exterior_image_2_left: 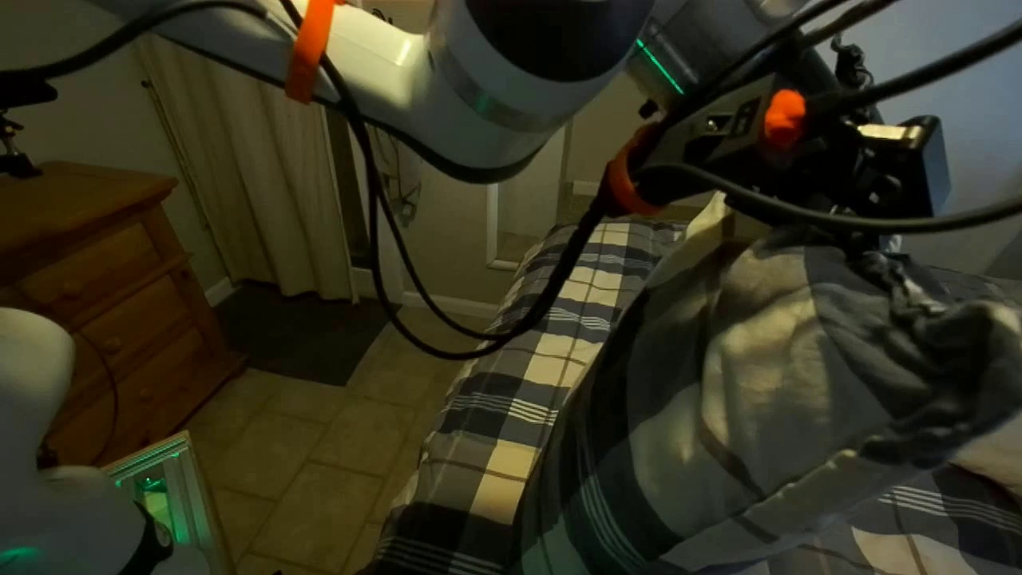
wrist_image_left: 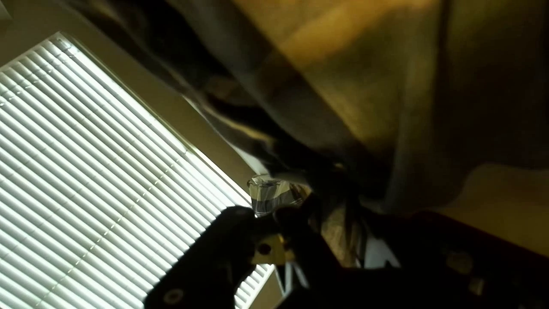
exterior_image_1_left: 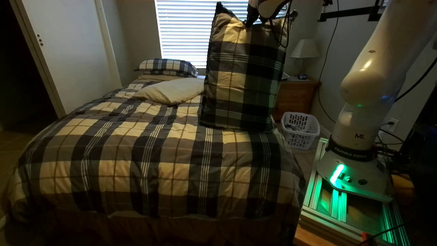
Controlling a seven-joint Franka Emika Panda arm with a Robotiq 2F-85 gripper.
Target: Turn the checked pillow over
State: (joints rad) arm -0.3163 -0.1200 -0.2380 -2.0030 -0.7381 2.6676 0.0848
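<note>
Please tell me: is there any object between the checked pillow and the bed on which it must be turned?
Nothing visible directly below. The tool holds the checked pillow upright over the bedspread; the cream pillow, nearer the window blinds, might obstruct laying it that way.

In an exterior view the white arm [exterior_image_1_left: 379, 75] rises from its base [exterior_image_1_left: 358, 176] — a green light [exterior_image_1_left: 337, 173] glowing there — and leans out at the top right corner. In an exterior view an outer link [exterior_image_2_left: 375, 48] stretches across the top to a bulky joint [exterior_image_2_left: 495, 104], then a slanting wrist [exterior_image_2_left: 695, 48]. The gripper [exterior_image_1_left: 250, 21] hangs well above the base, its jaws clamped; dark fingers [wrist_image_left: 214, 253] show in the lower part of the wrist view.
</note>
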